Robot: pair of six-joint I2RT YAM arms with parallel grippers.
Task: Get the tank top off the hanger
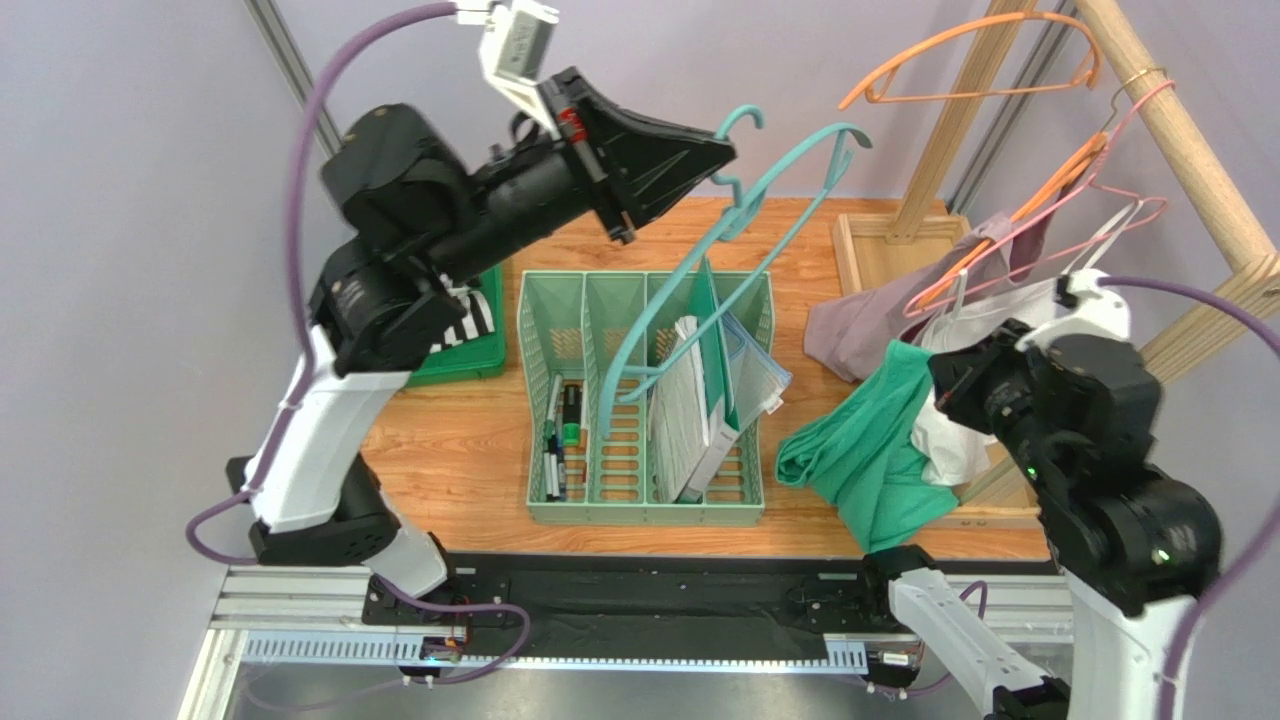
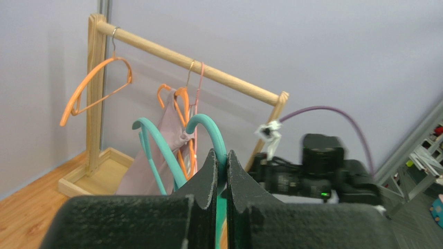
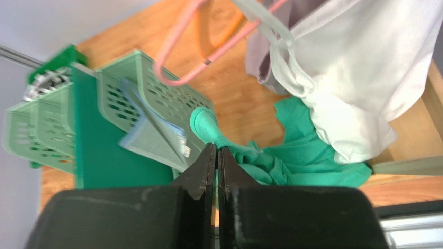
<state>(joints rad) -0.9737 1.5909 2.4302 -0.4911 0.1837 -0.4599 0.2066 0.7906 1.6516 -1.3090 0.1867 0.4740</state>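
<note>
My left gripper (image 1: 718, 153) (image 2: 222, 155) is raised high over the table and shut on the teal hanger (image 1: 796, 162) (image 2: 209, 124), just below its hook. The hanger is bare and slants down toward the basket. The green tank top (image 1: 879, 450) (image 3: 312, 161) droops in a bunch at the right, off the hanger. It hangs from my right gripper (image 1: 939, 393) (image 3: 217, 150), whose tips are shut on a fold of the cloth. The lower part of the top sags toward the table's front edge.
A pale green slotted basket (image 1: 646, 513) with booklets and pens stands mid-table under the hanger. A wooden rack (image 1: 1187, 143) at the right carries an orange hanger (image 1: 977, 60), pink hangers, a white garment (image 3: 343, 78) and a mauve one (image 1: 872, 323). A dark green tray (image 1: 466, 357) lies left.
</note>
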